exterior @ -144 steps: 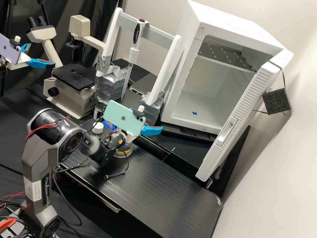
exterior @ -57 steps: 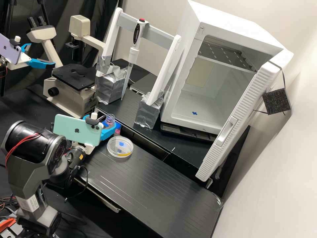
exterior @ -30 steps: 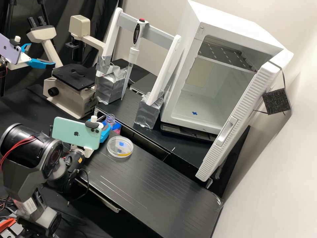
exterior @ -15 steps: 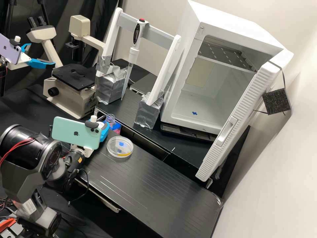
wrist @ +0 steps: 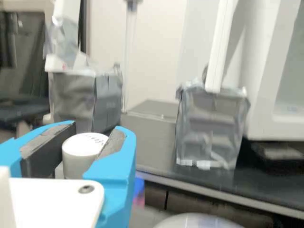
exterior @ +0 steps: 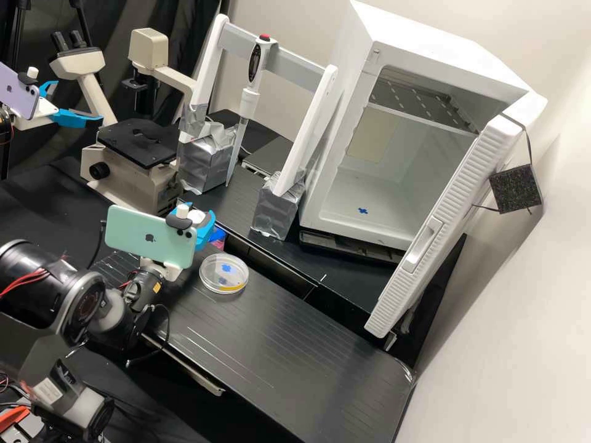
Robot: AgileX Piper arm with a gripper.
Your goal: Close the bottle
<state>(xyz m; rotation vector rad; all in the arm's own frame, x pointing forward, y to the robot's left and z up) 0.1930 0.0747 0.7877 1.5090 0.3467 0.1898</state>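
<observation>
You have two grippers in the high view: the working one (exterior: 200,210) at nine o'clock and a second gripper (exterior: 75,101) at ten. You can count two phones, a mint one (exterior: 148,239) at nine and a lilac one (exterior: 18,92) at ten. Of silver-wrapped blocks you have two, the first (exterior: 205,167) at ten, the second (exterior: 276,212) near the centre. You've got one white cap (exterior: 196,217) at nine, one microscope (exterior: 132,184) at ten, one pipette (exterior: 249,98) at eleven, one white cabinet (exterior: 455,46) at two and one round clear dish (exterior: 212,271) at eight.
</observation>
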